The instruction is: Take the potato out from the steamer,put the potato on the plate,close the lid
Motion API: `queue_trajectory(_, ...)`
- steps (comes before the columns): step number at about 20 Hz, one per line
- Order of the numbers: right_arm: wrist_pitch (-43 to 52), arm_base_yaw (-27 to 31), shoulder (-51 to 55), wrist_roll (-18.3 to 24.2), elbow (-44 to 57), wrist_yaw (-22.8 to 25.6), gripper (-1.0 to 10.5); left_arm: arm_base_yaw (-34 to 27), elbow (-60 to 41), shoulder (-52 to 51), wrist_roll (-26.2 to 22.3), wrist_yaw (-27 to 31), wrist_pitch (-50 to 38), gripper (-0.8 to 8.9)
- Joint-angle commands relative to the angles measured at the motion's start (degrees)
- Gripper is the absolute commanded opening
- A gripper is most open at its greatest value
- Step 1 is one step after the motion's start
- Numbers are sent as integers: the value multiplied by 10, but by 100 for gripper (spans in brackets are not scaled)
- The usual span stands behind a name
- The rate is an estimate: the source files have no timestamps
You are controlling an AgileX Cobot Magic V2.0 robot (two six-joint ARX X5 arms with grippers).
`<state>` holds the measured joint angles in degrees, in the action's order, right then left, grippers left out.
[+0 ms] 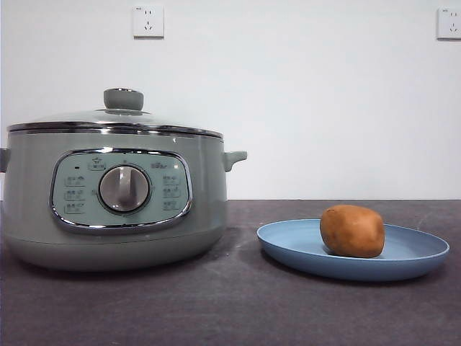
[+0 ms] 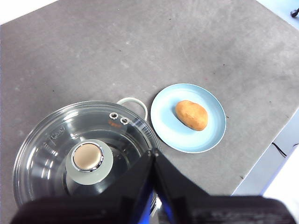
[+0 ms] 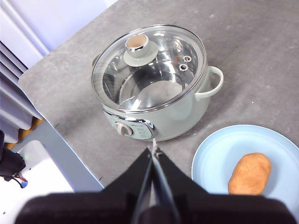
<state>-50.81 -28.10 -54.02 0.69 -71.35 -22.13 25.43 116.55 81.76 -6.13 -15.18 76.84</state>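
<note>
We judged the task essentially complete at this moment. The potato (image 1: 352, 231) lay on the plate (image 1: 288, 249), resting on its side at about the centre, and nothing else shared the plate with it. The lid (image 1: 115, 121) sat level on the steamer (image 1: 115, 216), its chrome rim meeting the pot's rim all the way round as far as we could see; through the glass in the right wrist view the pot looked empty, with only bare metal showing. On the grey bench (image 1: 230, 310), seen from the front, the plate stood just beside the steamer at about its 3 o'clock, apart from it, not touching. Both arms were raised clear of the work. The left tool (image 2: 153, 156) hung high, well away from the knob (image 2: 88, 157), its jaws pressed together and holding nothing. The right tool (image 3: 153, 154) hovered over the bench in front of the steamer's dial panel, between pot and plate, jaws likewise closed on nothing. As far as we could tell, all three steps were done and nothing remained but for the arms to retire.
</note>
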Motion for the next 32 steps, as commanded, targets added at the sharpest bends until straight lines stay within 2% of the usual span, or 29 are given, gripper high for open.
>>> queue_trajectory(1,1,-1,0,2,-1,0,-1,0,-2,2,2,1,30,-4)
queue_trajectory(5,2,-1,0,2,-1,0,-1,-3,-2,0,2,2,25,-4)
queue_trajectory(8,2,-1,1,2,-1,0,-1,-6,-3,-52,2,9,5,-4)
queue_trajectory(11,2,-1,1,2,-1,0,-1,-7,-49,-125,21,15,-105,-4)
queue_trajectory(13,1,-1,1,2,-1,0,-1,-7,-160,-191,23,14,-210,-4)
queue_trajectory(16,1,-1,1,2,-1,0,-1,-22,-426,-323,78,14,-411,-4)
queue_trajectory(20,1,-1,1,2,-1,0,-1,-74,-777,-495,150,14,-653,-4)
queue_trajectory(22,2,-1,1,2,-1,0,-1,-95,-910,-564,188,14,-750,-4)
queue_trajectory(24,1,-1,1,2,-1,0,-1,-107,-1006,-617,203,15,-824,-4)
queue_trajectory(26,1,-1,1,2,-1,0,-1,-114,-1068,-660,203,14,-861,-4)
queue_trajectory(32,1,-1,1,2,-1,0,-1,-151,-1134,-739,200,14,-837,-4)
